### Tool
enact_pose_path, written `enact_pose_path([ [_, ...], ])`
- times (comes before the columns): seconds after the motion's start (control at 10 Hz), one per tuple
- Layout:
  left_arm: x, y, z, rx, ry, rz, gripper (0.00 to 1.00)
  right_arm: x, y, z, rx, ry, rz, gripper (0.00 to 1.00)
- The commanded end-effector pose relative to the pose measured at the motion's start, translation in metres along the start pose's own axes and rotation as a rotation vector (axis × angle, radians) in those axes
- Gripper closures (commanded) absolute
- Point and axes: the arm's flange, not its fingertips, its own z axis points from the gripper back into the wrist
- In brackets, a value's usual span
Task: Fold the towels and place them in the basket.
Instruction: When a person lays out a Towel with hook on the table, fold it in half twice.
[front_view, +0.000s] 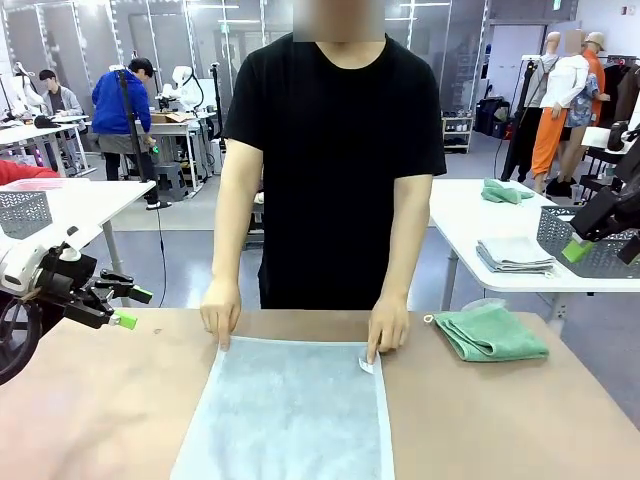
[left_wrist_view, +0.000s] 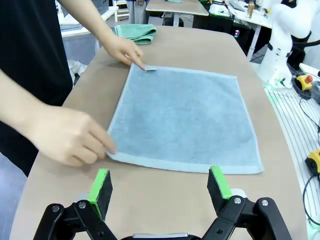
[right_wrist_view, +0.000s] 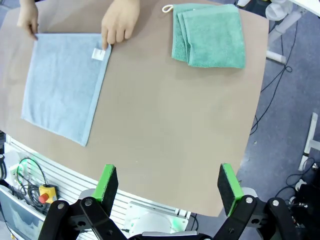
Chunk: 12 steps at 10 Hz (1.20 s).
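Observation:
A pale grey-blue towel lies spread flat on the brown table. A person across the table presses its two far corners with the left hand and the right hand. A mint green towel lies folded at the far right. My left gripper hovers open at the table's left side, near the spread towel's edge. My right gripper hangs open high over the right side. The baskets are in view on the neighbouring tables.
Bare tabletop lies between the two towels. Grey mesh bins and stacked towels sit on neighbouring white tables. My right arm's base stands beyond the table edge.

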Motion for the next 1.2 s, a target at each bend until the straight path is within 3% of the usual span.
enact_pose_path([
  [0.0, 0.0024, -0.0007, 0.0006, 0.0, 0.0, 0.003, 0.03, 0.0004, 0.0018, 0.003, 0.005, 0.007, -0.011, 0.0],
  [1.1, 0.0024, -0.0007, 0.0006, 0.0, 0.0, 0.003, 0.03, 0.0004, 0.0018, 0.003, 0.005, 0.007, -0.011, 0.0],
])
